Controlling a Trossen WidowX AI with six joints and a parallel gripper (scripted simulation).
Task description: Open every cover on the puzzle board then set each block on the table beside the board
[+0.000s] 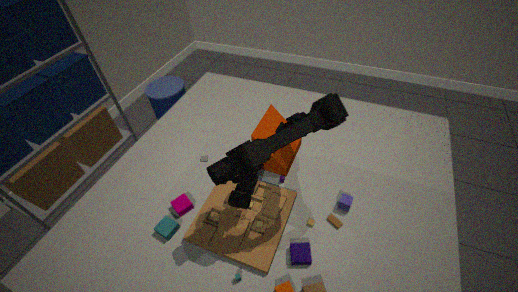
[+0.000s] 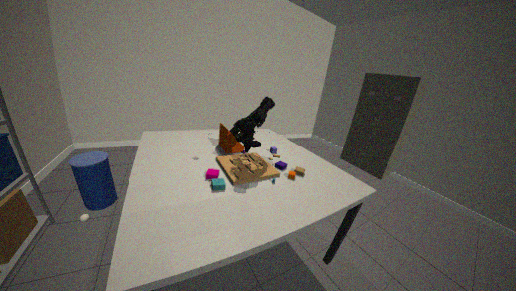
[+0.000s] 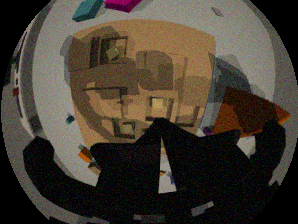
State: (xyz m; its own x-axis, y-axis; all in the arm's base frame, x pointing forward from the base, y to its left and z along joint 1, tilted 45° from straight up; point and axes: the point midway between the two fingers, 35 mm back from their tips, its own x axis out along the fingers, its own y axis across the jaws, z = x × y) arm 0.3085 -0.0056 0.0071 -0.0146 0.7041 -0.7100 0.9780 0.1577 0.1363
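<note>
The wooden puzzle board [image 1: 257,261] [image 3: 145,31] lies on the table, partly in the arm's shadow. My gripper [image 1: 239,204] [image 3: 158,120] is shut and empty, above the board. In the wrist view, one pale yellow block [image 3: 113,52] sits in an uncovered well at the upper left, another block [image 3: 158,104] in a well near the middle, and a third block [image 3: 127,128] in a well at the lower left. A well at the board's lower right looks empty. A small yellow block [image 1: 310,222] rests on the table beside the board. The wood-coloured covers are hard to tell apart in shadow.
An orange wedge [image 1: 265,122] [image 3: 240,110] stands behind the board. Magenta [image 1: 182,204] and teal [image 1: 167,228] blocks lie left of it. A dark purple block [image 1: 300,253], a violet cube [image 1: 345,201] and a small brown brick [image 1: 334,221] lie right.
</note>
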